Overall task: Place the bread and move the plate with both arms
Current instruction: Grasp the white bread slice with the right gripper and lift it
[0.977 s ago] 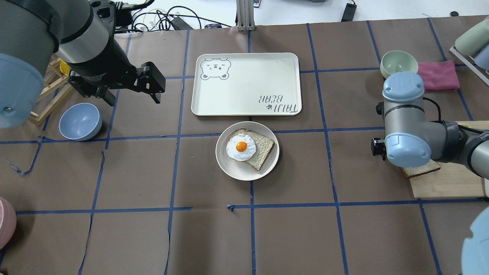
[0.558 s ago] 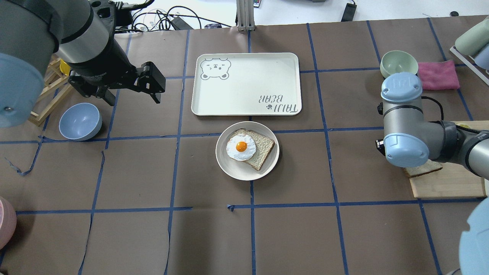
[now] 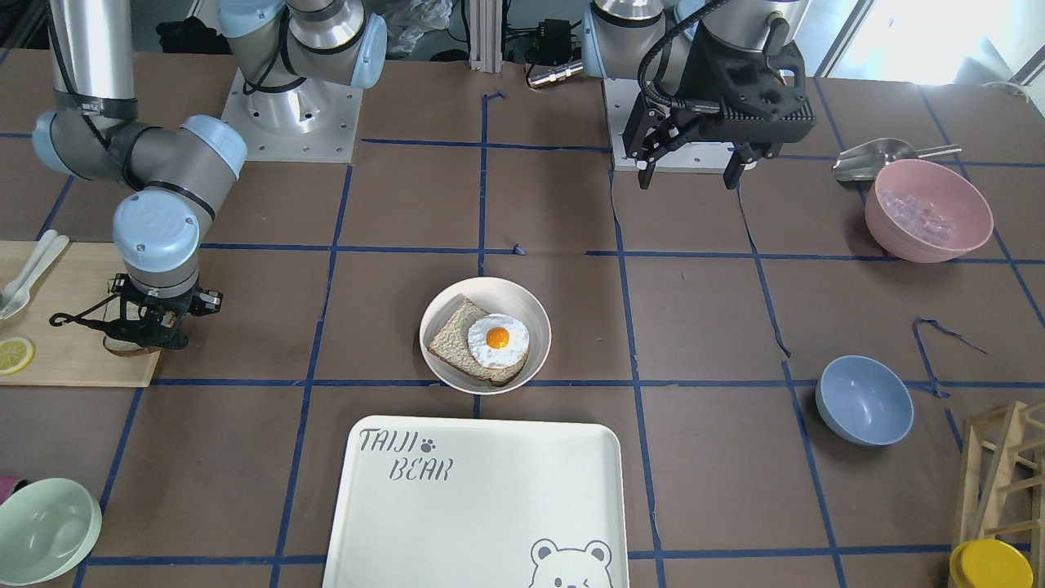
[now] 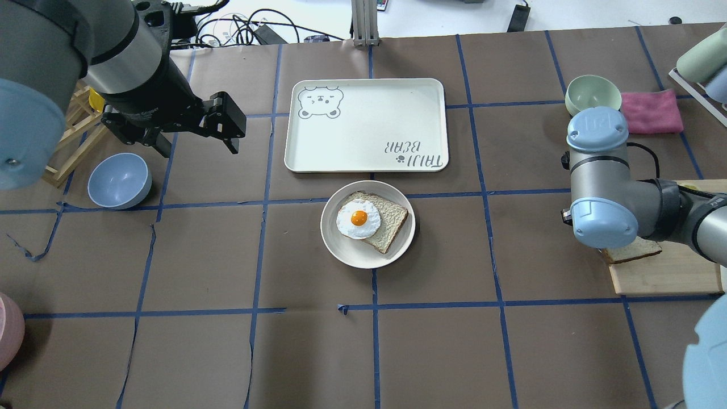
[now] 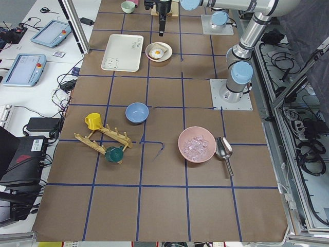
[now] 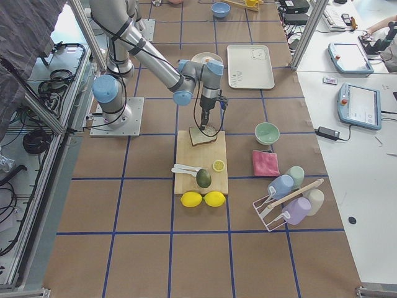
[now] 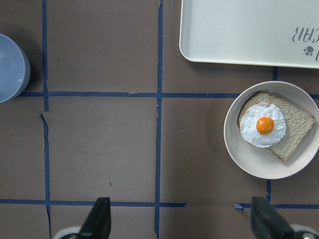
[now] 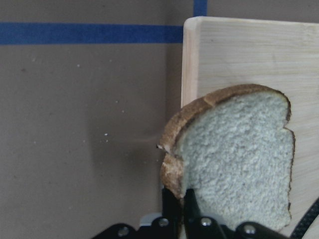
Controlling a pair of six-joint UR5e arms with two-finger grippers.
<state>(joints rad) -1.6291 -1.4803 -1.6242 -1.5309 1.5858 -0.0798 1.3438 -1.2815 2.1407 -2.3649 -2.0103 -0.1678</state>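
Right pincer (image 3: 135,331) on bread (image 8: 239,159); left pincer (image 3: 688,174) idle.
Right pincer was closed on the bread's crust edge at the wooden board's (image 4: 670,278) corner. Left pincer hung wide open, empty, above the bench (image 4: 199,352). Plate (image 4: 341,253) sat mid-bench just beside the tray (image 4: 369,147).

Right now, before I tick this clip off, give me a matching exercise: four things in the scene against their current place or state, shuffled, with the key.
Things:
1. plain brown-crusted bread slice
2. round cream-white plate
3. black two-finger left gripper
4. pale blue round bowl

Places or states:
A. open, above the brown paper-covered table
B. carries an egg-topped bread slice
C. stands on the table, on the robot's left side
D. edge pinched by the black right gripper at the pale wooden board corner

Pairs: 1-D, 2-B, 3-A, 4-C
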